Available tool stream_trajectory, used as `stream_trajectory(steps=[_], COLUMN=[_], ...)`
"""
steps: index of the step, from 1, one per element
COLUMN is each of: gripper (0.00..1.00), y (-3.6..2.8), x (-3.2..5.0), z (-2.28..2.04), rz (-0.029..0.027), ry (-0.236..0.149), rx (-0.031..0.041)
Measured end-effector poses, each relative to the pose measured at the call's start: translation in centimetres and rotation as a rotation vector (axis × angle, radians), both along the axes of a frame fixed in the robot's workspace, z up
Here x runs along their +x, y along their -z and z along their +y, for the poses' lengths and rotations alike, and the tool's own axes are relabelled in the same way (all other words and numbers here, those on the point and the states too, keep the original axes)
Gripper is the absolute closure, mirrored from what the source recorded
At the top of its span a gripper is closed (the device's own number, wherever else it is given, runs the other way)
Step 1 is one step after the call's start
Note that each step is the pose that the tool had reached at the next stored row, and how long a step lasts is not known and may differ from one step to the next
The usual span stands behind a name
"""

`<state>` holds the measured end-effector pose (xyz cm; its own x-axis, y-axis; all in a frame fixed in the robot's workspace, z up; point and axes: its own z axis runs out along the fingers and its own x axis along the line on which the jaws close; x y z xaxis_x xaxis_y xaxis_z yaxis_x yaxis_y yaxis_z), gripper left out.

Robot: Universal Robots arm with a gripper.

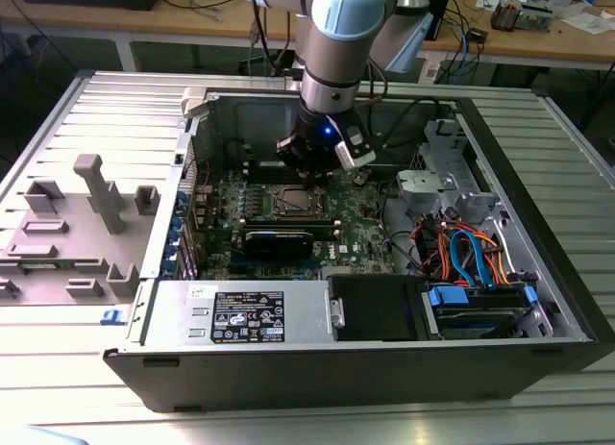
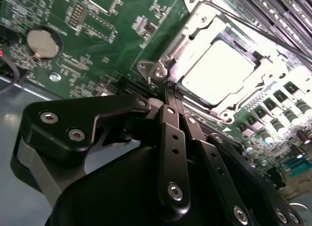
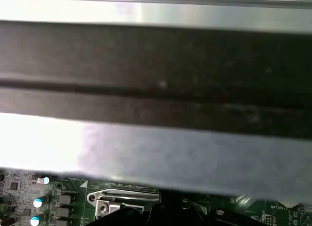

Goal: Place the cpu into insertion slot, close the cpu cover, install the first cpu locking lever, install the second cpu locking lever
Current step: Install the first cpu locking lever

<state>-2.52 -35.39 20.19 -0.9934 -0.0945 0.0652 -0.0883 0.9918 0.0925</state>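
Note:
In the exterior view my gripper (image 1: pixel 322 166) hangs inside the open computer case, just behind the insertion slot (image 1: pixel 293 203) on the green board. The second wrist view shows the cpu (image 2: pixel 219 70), its silvery top bright, lying flat in the socket. The cpu cover (image 2: pixel 197 30) lies down around it as a silver frame. A thin lever rod (image 2: pixel 253 30) runs along the far side of the frame. My gripper (image 2: pixel 169 93) is shut, with its black fingertips pressed together at the frame's corner tab (image 2: pixel 148 70). Nothing is visible between them.
A black graphics card (image 1: pixel 279 241) lies in front of the socket, with the power supply (image 1: pixel 240 315) nearer the case front. Orange and blue cables (image 1: pixel 471 253) fill the exterior view's right. Memory slots (image 2: pixel 287 11) and a coin battery (image 2: pixel 43 43) flank the socket. The case wall (image 3: pixel 156 65) is close.

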Motion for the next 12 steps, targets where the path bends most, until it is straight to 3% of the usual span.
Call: stream_trajectory(steps=[8, 10, 12], gripper=[0.89, 0.89, 0.89], y=[0.12, -0.22, -0.9], x=[0.29, 0.27, 0.23], z=[0.13, 0.18, 0.13], rz=[-0.0012, -0.0049, -0.0034], ry=[0.0, -0.001, -0.001], rx=[0.0009, 0.0039, 0.0015])
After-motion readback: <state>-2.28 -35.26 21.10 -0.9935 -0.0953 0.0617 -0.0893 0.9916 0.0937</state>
